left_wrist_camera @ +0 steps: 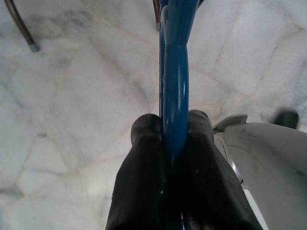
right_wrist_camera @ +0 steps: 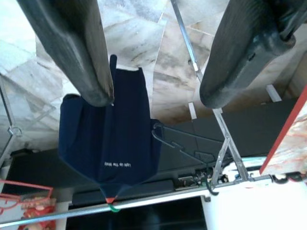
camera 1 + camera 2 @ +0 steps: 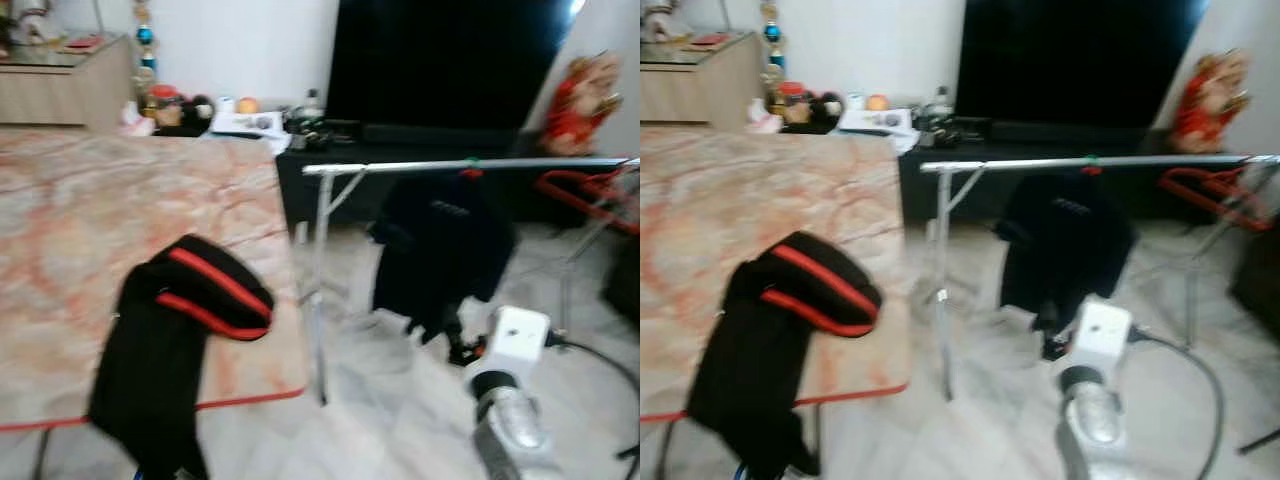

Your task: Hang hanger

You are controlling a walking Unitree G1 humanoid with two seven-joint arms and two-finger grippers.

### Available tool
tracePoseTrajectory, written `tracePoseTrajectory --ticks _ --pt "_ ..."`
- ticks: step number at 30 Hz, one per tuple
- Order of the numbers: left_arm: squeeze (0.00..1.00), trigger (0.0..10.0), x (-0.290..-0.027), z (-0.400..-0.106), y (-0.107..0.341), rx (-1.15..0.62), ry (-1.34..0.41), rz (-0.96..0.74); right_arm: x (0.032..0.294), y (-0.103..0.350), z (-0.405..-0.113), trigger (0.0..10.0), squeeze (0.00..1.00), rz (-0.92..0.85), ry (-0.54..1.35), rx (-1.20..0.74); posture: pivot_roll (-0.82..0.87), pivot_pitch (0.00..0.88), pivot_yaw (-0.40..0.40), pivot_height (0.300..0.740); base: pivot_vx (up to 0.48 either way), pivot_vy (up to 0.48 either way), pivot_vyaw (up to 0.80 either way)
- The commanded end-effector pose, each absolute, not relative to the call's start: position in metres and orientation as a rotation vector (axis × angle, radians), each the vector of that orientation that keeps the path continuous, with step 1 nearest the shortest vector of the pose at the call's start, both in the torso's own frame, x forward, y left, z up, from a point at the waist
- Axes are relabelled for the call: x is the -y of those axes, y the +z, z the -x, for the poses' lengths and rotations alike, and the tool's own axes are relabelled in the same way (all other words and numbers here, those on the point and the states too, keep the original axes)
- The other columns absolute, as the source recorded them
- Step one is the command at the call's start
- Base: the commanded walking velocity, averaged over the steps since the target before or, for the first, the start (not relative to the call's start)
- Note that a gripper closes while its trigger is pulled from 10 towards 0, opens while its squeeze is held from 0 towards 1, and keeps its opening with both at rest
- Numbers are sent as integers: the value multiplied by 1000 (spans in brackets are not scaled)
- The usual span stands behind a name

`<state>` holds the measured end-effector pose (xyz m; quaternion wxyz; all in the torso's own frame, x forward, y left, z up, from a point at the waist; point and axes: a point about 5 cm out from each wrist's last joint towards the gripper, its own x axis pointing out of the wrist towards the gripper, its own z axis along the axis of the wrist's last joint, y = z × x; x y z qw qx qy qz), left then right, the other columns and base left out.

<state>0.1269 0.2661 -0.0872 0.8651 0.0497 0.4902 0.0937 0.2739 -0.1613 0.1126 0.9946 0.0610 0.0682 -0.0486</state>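
Left tool (image 1: 175,136) clamps tight on blue plastic hanger (image 1: 175,72), low over marble floor, not yet hung. Right tool (image 2: 153,96) gapes empty toward silver metal clothes rail (image 3: 470,165). Hanging remains.

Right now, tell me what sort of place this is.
Probably a home living room: a big dark television on a low cabinet, a metal clothes rail carrying a dark garment, and a marble-patterned table.

Bright even daylight, both eye views motion-blurred and soft, wrist views sharper, faint shadows
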Motion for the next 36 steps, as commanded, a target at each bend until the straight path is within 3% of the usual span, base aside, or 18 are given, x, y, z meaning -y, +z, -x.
tracePoseTrajectory --ticks 1,21,36 --pt "0 10000 -266 -123 -89 -1050 197 -108 167 113 -275 10000 0 -102 -110 -137 -8 0 -24 740 0 -390 0" --pt "0 10000 -267 -124 -88 -1048 199 -113 171 98 -275 10000 0 -22 -94 -229 -7 0 -17 740 0 -388 0" --pt "0 10000 -268 -125 -87 -1033 222 -120 175 86 -282 10000 0 51 -82 -308 -4 0 -14 740 0 0 0"
